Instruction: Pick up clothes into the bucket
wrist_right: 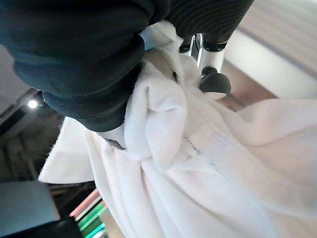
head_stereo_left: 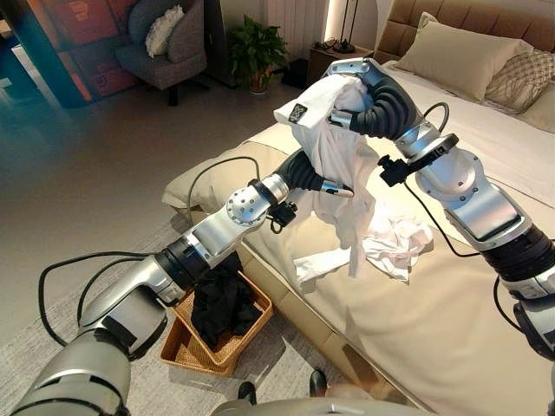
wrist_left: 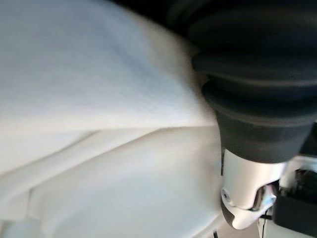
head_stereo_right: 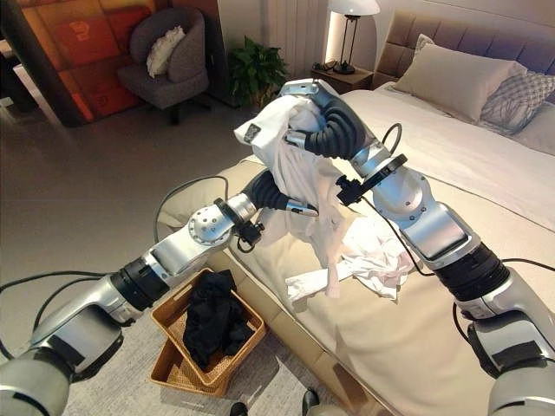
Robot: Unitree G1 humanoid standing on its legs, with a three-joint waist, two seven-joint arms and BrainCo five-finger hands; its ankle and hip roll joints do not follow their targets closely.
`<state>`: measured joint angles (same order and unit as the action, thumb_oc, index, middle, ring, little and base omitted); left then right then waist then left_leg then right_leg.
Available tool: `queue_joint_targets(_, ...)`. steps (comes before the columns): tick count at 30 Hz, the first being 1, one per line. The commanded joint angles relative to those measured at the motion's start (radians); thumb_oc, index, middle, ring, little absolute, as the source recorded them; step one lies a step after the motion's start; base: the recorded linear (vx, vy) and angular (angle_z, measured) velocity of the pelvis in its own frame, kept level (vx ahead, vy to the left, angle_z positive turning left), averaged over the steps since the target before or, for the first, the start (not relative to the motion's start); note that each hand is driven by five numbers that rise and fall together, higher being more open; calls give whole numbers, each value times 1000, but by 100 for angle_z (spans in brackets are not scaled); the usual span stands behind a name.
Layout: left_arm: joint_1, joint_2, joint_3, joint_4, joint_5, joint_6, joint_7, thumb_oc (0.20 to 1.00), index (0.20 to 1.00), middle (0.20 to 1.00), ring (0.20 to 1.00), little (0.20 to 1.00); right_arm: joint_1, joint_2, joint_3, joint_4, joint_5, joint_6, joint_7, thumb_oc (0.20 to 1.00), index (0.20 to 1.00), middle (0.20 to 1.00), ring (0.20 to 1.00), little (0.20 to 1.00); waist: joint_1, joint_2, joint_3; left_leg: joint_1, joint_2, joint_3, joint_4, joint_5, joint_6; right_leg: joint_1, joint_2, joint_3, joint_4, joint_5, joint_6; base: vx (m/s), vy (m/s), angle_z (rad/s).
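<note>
A white garment (head_stereo_left: 334, 147) is held up above the bed (head_stereo_left: 434, 295) by the right robot hand (head_stereo_left: 347, 82), whose fingers are curled round a bunched fold of the cloth — the grip is seen up close in the right wrist view. The cloth hangs down from there, and its lower end hangs free above the bedcover at about 6 o'clock from the hand. The left robot hand (head_stereo_left: 334, 185) is pressed into the hanging cloth from the 9 o'clock side (whether its fingers are closed cannot be told). A woven basket (head_stereo_right: 173, 342) stands on the floor beside the bed — a black garment (head_stereo_right: 212, 321) lies in it.
</note>
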<state>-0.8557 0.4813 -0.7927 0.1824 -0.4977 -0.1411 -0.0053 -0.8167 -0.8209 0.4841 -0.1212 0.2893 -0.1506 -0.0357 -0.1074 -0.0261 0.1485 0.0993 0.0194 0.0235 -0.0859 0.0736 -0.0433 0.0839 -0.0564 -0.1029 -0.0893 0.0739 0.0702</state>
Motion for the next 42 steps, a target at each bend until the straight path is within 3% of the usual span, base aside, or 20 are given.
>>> queue_joint_targets(1, -146, -57, -37, 79, -90, -23, -24, 1000, 1000, 1000, 1000, 1000, -79, 28, 1, -93, 74, -67, -7, 200, 200, 200, 200, 200, 19, -28, -35, -26, -27, -39, 115, -116, 16, -35, -71, -55, 128, -44, 68, 0, 0, 0)
queue_joint_targets(7, -130, -48, -62, 40, -245, -6, -56, 1000, 1000, 1000, 1000, 1000, -83, 37, 22, -95, 89, -67, -7, 200, 200, 200, 200, 200, 15, -30, -38, -23, -23, -39, 108, -112, 13, -34, -68, -57, 123, -41, 66, 0, 0, 0)
queue_joint_targets(9, -118, -42, -62, 36, -270, -3, -63, 539, 539, 539, 539, 539, -81, 36, 23, -96, 85, -69, -10, 200, 200, 200, 200, 200, 15, -33, -39, -23, -22, -39, 106, -111, 13, -33, -68, -57, 123, -41, 65, 0, 0, 0)
queue_joint_targets(11, -103, -30, -49, 24, -292, -5, -61, 200, 200, 200, 200, 200, -74, 35, 21, -98, 80, -70, -11, 200, 200, 200, 200, 200, 16, -34, -38, -23, -21, -39, 105, -111, 12, -33, -68, -58, 123, -42, 65, 0, 0, 0)
queue_joint_targets(14, -72, -25, -25, 20, -308, -6, -57, 200, 200, 200, 200, 200, -61, 31, 12, -99, 69, -69, -13, 200, 200, 200, 200, 200, 17, -37, -38, -22, -20, -41, 103, -111, 11, -30, -68, -60, 123, -44, 64, 0, 0, 0)
queue_joint_targets(15, -58, -27, -13, 20, -318, -6, -55, 200, 200, 200, 200, 200, -53, 31, 5, -99, 65, -68, -14, 369, 369, 369, 369, 369, 17, -38, -37, -21, -20, -40, 103, -111, 11, -31, -68, -60, 123, -44, 63, 0, 0, 0)
queue_joint_targets(16, -47, -25, -3, 18, -321, -7, -52, 200, 200, 200, 200, 200, -42, 30, -3, -100, 59, -67, -17, 595, 595, 595, 595, 595, 18, -38, -38, -21, -20, -40, 103, -111, 11, -31, -67, -61, 123, -44, 63, 0, 0, 0)
queue_joint_targets(17, -33, -22, 11, 15, -320, -10, -46, 200, 200, 200, 200, 200, -32, 29, -11, -99, 48, -65, -21, 1000, 1000, 1000, 1000, 1000, 19, -38, -38, -21, -20, -41, 103, -111, 11, -31, -67, -61, 124, -45, 63, 0, 0, 0)
queue_joint_targets(24, 45, 20, 98, -13, -320, -20, -31, 200, 200, 200, 200, 200, 37, 26, -71, -103, 36, -62, -27, 1000, 1000, 1000, 1000, 1000, 25, -40, -37, -19, -20, -43, 103, -114, 12, -30, -67, -63, 127, -49, 61, 1, -1, 0)
queue_joint_targets(30, 188, 110, 239, -74, -321, -35, -14, 200, 200, 200, 200, 200, 199, 31, -198, -112, 75, -65, -29, 1000, 1000, 1000, 1000, 1000, 33, -41, -34, -21, -21, -45, 107, -118, 13, -31, -67, -64, 130, -54, 59, 7, -3, 3)
queue_joint_targets(31, 250, 140, 300, -88, -306, -38, -11, 200, 200, 200, 200, 200, 283, 39, -252, -101, 98, -63, -26, 1000, 1000, 1000, 1000, 1000, 34, -41, -33, -20, -21, -45, 107, -118, 13, -30, -67, -65, 131, -57, 59, 0, 0, 0)
queue_joint_targets(39, 514, 235, 581, -129, -91, -64, 17, 200, 200, 200, 200, 200, 641, 162, -433, 42, 156, -30, 10, 1000, 1000, 1000, 1000, 1000, 37, -37, -22, -23, -19, -43, 106, -120, 13, -37, -66, -67, 136, -63, 56, 1, 1, 1)
queue_joint_targets(42, 597, 247, 687, -124, 7, -80, 39, 200, 200, 200, 200, 200, 770, 248, -460, 169, 159, -14, 31, 1000, 1000, 1000, 1000, 1000, 35, -34, -11, -33, -21, -42, 111, -122, 14, -49, -66, -66, 143, -65, 54, -3, 4, 1)
